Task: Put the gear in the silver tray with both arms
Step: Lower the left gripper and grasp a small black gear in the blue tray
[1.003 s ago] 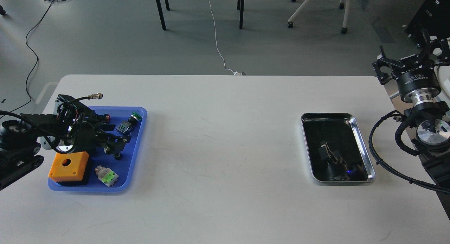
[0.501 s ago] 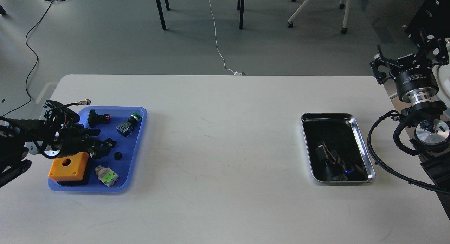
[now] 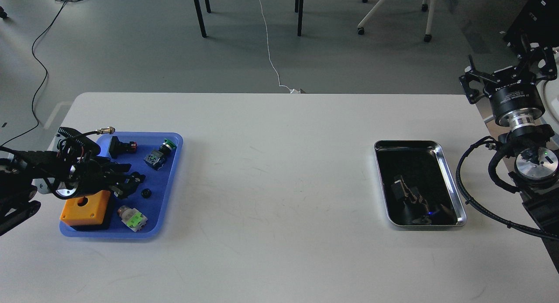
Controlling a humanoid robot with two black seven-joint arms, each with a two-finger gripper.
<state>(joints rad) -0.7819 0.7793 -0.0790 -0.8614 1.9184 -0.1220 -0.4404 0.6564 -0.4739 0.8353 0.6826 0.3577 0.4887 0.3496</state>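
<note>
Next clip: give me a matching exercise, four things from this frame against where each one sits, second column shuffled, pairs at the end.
Things:
1. orange box
2. silver tray
3. left gripper
4. right gripper

Places:
A. raised beyond the table's right edge
B. near-left corner of the blue tray
C. on the table's right side
D. low over the blue tray, beside the small black round part

Pairs: 1-B, 2-C, 3-D, 4-A

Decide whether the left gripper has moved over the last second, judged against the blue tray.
Yes. The left gripper has drawn back leftward across the blue tray, uncovering parts it hid before.
</note>
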